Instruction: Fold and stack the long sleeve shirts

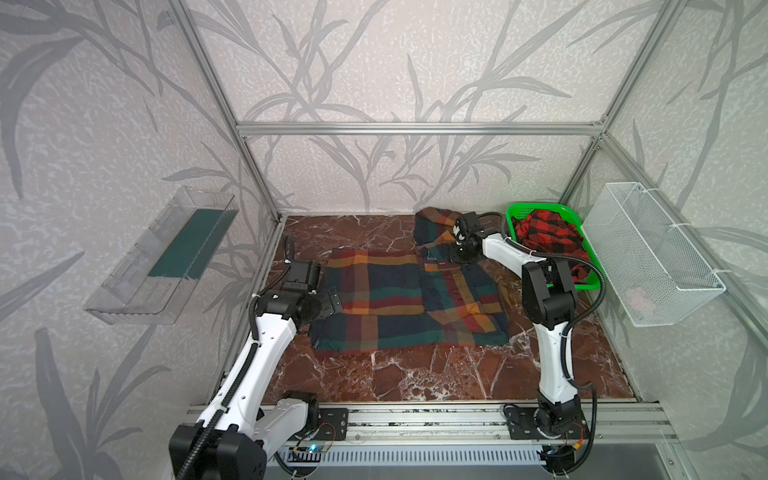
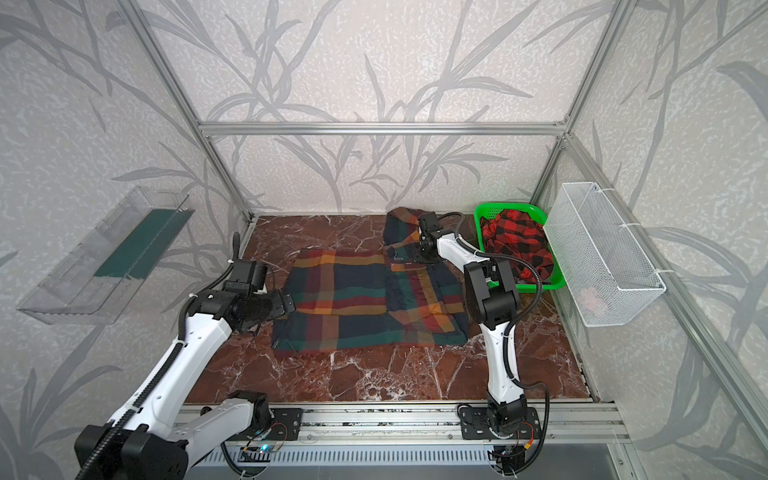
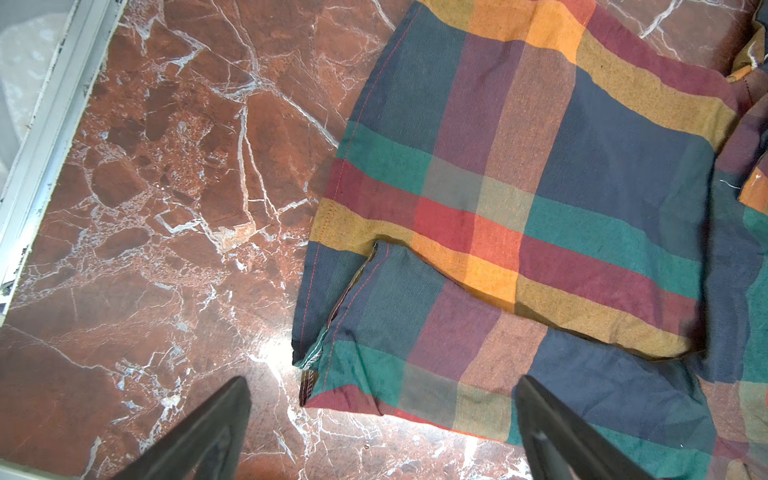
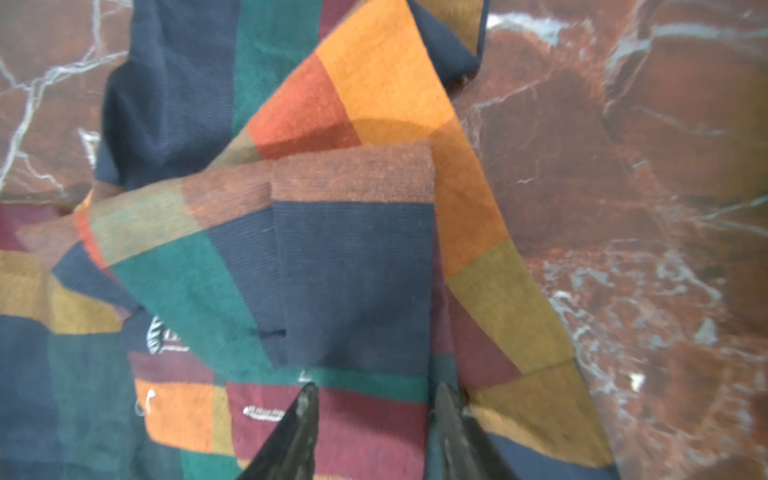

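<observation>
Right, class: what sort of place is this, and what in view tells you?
Most likely a robot test booth, not a home: two robot arms mounted on a metal rail, an aluminium frame around the table, and a plaid shirt spread near a green basket holding a checked shirt.

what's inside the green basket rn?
A crumpled red-and-black check shirt fills the green basket. The basket's floor, and anything under the shirt, is covered, so I cannot tell what else is there.
</observation>
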Tool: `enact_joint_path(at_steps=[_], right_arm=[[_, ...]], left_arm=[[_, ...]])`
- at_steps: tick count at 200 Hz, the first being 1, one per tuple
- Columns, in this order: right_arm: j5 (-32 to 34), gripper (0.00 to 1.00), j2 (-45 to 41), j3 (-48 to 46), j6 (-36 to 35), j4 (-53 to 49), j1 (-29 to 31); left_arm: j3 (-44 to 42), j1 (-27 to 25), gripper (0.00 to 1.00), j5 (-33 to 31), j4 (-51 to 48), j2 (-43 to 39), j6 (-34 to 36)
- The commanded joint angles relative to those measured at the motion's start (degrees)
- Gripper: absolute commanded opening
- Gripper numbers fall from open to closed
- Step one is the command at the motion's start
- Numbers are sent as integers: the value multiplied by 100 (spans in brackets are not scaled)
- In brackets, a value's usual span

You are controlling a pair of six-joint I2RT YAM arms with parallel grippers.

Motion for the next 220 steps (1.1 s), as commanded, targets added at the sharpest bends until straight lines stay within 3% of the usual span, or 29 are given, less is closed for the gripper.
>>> enact_joint_path(at_steps=[1,57,107,175,220], right_arm=[[-65,38,96,53,-10,-16,-20],[-169,16,-138,-65,121,23,-20],[-242,0,-978,-382,385,131,-20],[-1394,0,-2942,-2104,2004,1378,103],[-1172,0,-4363,-3525,3098,2142,858]], left_arm=[[-64,-19,99,-136,-12,-52,55],[-54,-25,99,-136,-29,-52,51],[-62,-24,99,-148,-25,-110,45],[-45,-43,99,39,-3,-304,36],[-26,-45,99,20,-171,-863,-4]])
